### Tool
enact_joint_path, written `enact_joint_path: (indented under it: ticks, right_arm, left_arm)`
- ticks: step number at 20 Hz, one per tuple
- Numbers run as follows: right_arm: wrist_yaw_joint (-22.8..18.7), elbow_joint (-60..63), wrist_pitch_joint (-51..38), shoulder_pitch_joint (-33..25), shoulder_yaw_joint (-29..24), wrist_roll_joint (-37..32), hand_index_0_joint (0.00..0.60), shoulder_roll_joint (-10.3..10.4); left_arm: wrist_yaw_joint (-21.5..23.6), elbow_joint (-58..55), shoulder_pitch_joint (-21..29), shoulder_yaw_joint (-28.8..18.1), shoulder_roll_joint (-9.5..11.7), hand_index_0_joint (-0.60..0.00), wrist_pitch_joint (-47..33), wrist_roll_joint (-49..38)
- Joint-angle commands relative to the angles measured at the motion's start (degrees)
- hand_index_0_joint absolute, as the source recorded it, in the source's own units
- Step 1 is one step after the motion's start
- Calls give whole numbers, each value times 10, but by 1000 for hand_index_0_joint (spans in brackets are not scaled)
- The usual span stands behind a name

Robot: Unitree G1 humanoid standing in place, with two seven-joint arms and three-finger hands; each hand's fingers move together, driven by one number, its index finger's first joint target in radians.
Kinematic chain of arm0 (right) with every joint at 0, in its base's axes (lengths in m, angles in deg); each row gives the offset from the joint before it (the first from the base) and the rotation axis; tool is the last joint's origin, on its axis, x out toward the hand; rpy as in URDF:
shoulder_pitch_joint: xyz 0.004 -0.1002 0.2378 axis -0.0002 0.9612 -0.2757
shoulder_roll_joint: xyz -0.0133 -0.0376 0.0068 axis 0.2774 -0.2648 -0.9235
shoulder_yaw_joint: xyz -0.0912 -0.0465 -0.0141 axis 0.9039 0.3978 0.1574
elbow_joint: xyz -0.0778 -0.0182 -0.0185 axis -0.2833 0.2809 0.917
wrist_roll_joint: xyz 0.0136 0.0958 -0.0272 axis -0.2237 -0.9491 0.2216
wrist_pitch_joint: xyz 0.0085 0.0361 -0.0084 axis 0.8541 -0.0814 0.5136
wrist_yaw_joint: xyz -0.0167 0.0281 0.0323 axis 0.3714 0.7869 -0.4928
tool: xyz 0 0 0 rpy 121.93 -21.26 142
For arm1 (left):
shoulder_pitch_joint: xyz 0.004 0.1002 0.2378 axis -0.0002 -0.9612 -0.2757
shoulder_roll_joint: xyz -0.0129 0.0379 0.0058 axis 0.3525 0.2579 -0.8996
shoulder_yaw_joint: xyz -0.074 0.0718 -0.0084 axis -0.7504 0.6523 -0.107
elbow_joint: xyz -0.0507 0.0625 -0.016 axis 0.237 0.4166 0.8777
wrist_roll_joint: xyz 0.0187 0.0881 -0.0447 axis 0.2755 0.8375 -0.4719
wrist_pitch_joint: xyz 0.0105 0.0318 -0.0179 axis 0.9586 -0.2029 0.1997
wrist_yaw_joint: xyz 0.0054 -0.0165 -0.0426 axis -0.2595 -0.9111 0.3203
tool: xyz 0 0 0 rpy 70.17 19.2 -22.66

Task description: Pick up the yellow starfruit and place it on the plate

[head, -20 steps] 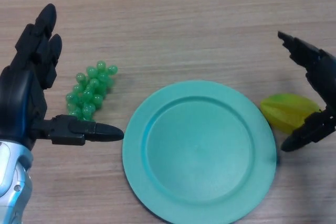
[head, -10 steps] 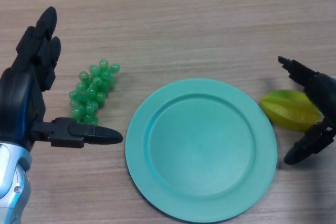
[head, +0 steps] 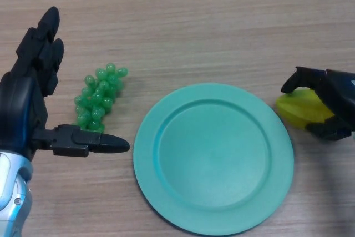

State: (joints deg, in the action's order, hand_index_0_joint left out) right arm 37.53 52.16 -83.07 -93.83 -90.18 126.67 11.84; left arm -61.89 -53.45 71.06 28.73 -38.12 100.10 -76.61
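Note:
The yellow starfruit [head: 300,111] lies on the wooden table just right of the teal plate [head: 213,156]. My right hand [head: 330,101] is at the right edge, curled round the starfruit, with fingers over its far side and thumb at its near side. The starfruit still rests on the table. My left hand [head: 29,101] is open at the far left, with fingers raised and thumb pointing toward the plate, holding nothing.
A bunch of green grapes [head: 98,96] lies between my left hand and the plate. The wooden table [head: 183,20] stretches beyond the plate.
My right hand has dropped onto the starfruit and closed around it, fingers and thumb coming together. The left hand has stayed where it was.

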Motion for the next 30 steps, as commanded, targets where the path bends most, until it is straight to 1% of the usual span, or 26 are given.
enact_joint_path:
  ticks: [1,2,3,4,5,6,7,8,9,10,11,12,13,14,15,18,20,21,22,23,24,25,26,27,28,30]
  right_arm:
    - [-27,-57,-30,-20,-42,-25,600,-24]
    - [-16,-67,-25,-18,-44,-38,600,-20]
    - [-19,-84,-29,-15,-40,-18,600,-26]
    - [-23,-88,-33,-17,-41,-10,600,-27]
    - [-7,-124,-28,-12,-43,-15,600,-21]
    - [-3,-137,-26,-11,-44,-19,600,-18]
    - [18,-181,-11,-4,-39,-45,600,-1]
    - [16,-193,-13,-1,-34,-42,600,1]
    - [51,-246,17,10,-24,-89,600,29]
    - [54,-266,26,13,-17,-98,600,39]
    - [73,-310,47,29,5,-123,600,61]
    - [75,-325,50,38,16,-124,600,69]
    - [82,-355,59,57,38,-137,600,91]
    - [89,-370,70,65,49,-146,600,102]
    - [82,-389,95,83,77,-167,600,119]
    - [64,-373,68,103,107,-162,600,129]
    - [78,-401,144,124,129,-219,600,130]
    - [83,-402,163,128,134,-214,600,131]
    - [85,-399,162,129,134,-209,600,131]
    - [83,-394,159,129,132,-195,550,131]
    - [84,-394,160,129,132,-193,450,131]
    - [88,-394,160,125,128,-185,300,131]
    - [90,-394,158,122,125,-178,200,131]
    - [95,-395,149,114,110,-165,58,131]
    - [96,-396,143,108,101,-158,0,131]
    - [86,-399,148,97,95,-169,0,131]
  left_arm:
    - [-3,-33,16,-38,16,0,-48,-5]
    - [-2,-32,15,-37,16,0,-50,-4]
    - [-2,-35,15,-37,16,0,-46,-5]
    - [-2,-36,16,-36,16,0,-44,-5]
    - [-1,-37,15,-37,15,0,-47,-6]
    - [-1,-37,15,-37,14,0,-47,-7]
    - [-1,-41,14,-39,15,0,-45,-11]
    - [-1,-42,14,-40,15,0,-43,-13]
    - [-2,-45,13,-41,15,0,-41,-15]
    - [-1,-45,13,-41,15,0,-44,-15]
    - [0,-49,13,-43,15,0,-39,-19]
    - [1,-51,12,-43,15,0,-38,-20]
    - [3,-52,12,-43,14,0,-41,-21]
    - [5,-52,11,-43,14,0,-43,-21]
    - [5,-56,9,-45,14,0,-44,-23]
    - [3,-60,5,-47,13,0,-46,-22]
    - [1,-65,3,-49,13,0,-40,-25]
    - [1,-66,1,-50,12,0,-36,-28]
    - [3,-65,1,-50,12,0,-36,-27]
    - [5,-64,0,-47,11,0,-39,-23]
    - [6,-64,0,-47,11,0,-40,-22]
    - [7,-64,1,-47,11,0,-39,-22]
    - [8,-65,2,-47,11,0,-37,-22]
    - [14,-72,7,-47,11,0,-27,-26]
    - [17,-77,10,-46,12,0,-21,-29]
    - [17,-78,11,-42,12,0,-29,-23]
